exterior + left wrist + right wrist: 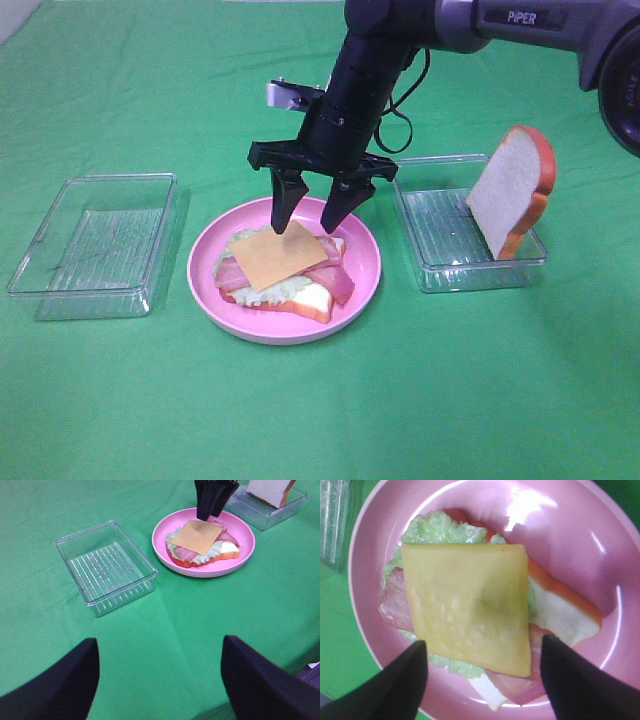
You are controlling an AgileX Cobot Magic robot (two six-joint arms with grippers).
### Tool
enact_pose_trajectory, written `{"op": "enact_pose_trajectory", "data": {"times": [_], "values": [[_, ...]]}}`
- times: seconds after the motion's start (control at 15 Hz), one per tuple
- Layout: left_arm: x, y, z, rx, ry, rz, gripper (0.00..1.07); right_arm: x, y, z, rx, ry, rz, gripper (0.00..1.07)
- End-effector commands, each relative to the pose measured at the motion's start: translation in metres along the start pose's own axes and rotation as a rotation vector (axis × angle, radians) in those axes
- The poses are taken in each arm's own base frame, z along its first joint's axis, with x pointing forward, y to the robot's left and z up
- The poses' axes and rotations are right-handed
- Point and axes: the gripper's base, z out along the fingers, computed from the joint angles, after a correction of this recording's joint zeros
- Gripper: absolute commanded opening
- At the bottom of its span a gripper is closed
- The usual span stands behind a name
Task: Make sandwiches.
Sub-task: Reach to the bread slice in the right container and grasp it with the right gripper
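The open sandwich (318,297) lies on the pink plate (285,335) at the middle of the counter (450,410): bread, lettuce, bacon, and a cheese square (280,255) on top. The right fingers (286,205) hang spread wide just above the far edge of the cheese, gripping nothing. The left fingers (60,685) are also wide and empty, over the near left counter. The cheese step looks finished, and what remains is the top slice. That bread (510,185) leans upright in the right tray (440,272). The next move probably calls for the right arm to lift clear, cross right, and pinch the slice by its faces.
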Motion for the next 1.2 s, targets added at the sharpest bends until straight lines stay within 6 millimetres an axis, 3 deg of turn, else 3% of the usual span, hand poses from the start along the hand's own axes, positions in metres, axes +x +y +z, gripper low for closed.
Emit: {"op": "enact_pose_trajectory", "data": {"times": [0.07, 0.4, 0.47, 0.53, 0.6, 0.93, 1.2], "values": [[0.001, 0.000, -0.003, 0.005, -0.028, -0.001, 0.67, 0.004, -0.002, -0.013, 0.055, -0.005, -0.012, 0.76], [0.001, 0.000, -0.003, 0.005, -0.028, -0.001, 0.67, 0.016, -0.002, -0.080, 0.173, -0.142, -0.029, 0.76], [0.001, 0.000, -0.003, 0.005, -0.028, -0.001, 0.67, 0.019, -0.006, -0.095, 0.182, -0.171, -0.019, 0.76], [0.001, 0.000, -0.003, 0.005, -0.028, -0.001, 0.67, 0.028, -0.021, -0.126, 0.203, -0.215, 0.032, 0.76], [0.001, 0.000, -0.003, 0.005, -0.028, -0.001, 0.67, 0.034, -0.032, -0.141, 0.238, -0.229, 0.059, 0.76], [0.001, 0.000, -0.003, 0.005, -0.028, -0.001, 0.67, 0.049, -0.074, -0.183, 0.318, -0.312, 0.187, 0.76], [0.001, 0.000, -0.003, 0.005, -0.028, -0.001, 0.67, 0.059, -0.106, -0.187, 0.329, -0.290, 0.269, 0.76]]}}
